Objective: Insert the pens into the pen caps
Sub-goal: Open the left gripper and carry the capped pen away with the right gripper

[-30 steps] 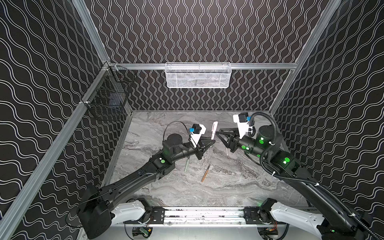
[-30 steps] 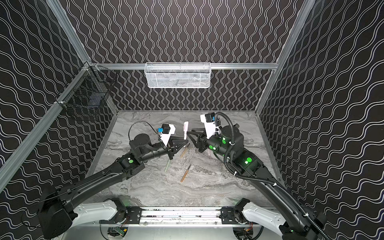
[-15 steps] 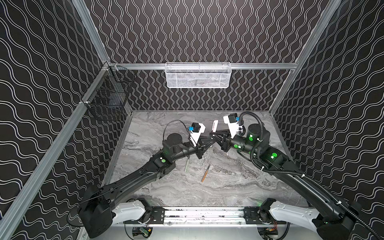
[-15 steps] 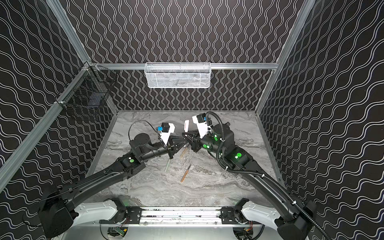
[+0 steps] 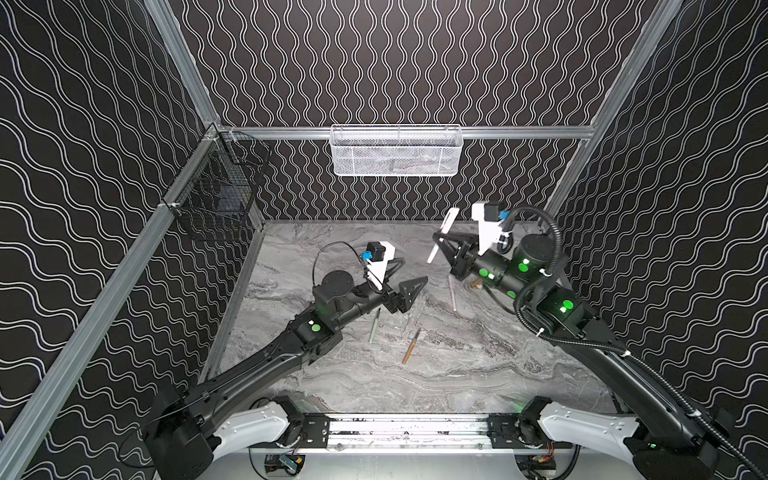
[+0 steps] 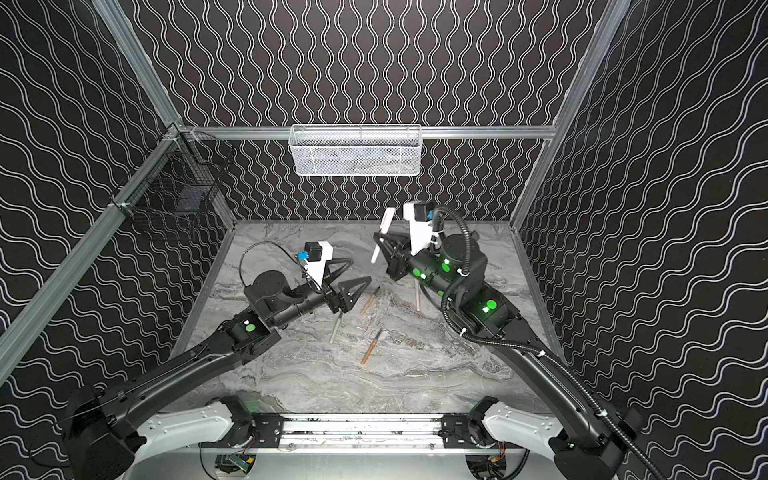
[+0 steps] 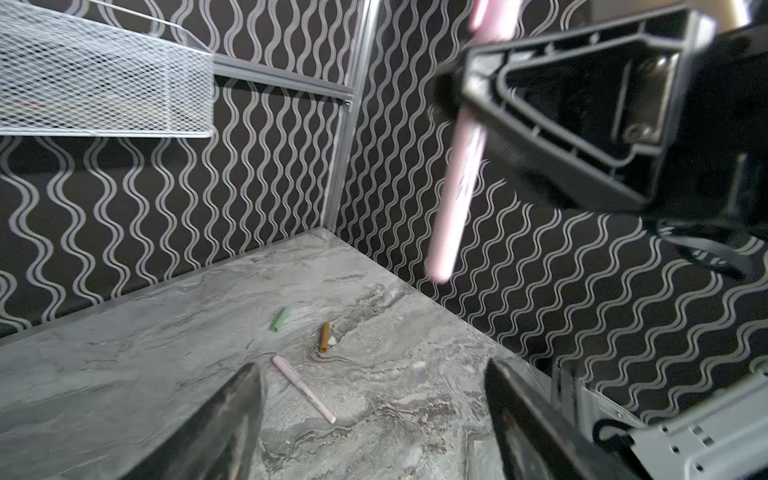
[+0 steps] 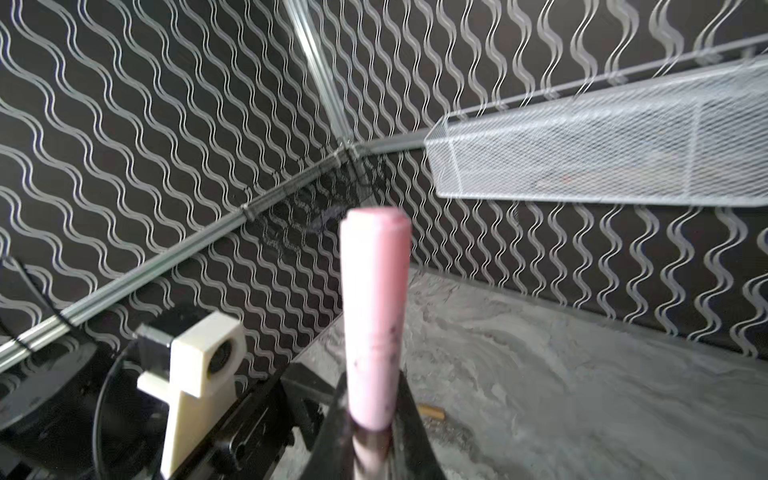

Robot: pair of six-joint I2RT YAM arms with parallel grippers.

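The pink pen (image 8: 374, 311) hangs below the white mesh basket (image 5: 397, 151), clear of the table (image 5: 457, 386), pinched in the closed right gripper (image 5: 438, 241). Farther from the basket, the left gripper (image 6: 360, 270) stands wide open and empty. A green pen (image 5: 375, 326) and an orange pen (image 5: 410, 347) lie farther still.

Black walls (image 5: 374, 62) with white wavy lines, and the table (image 5: 457, 374) is swirly grey marble. Got a pink pen (image 8: 374, 311), pale green cap (image 7: 281, 319), tan-orange cap (image 7: 324, 337), and a white mesh basket (image 5: 395, 151).
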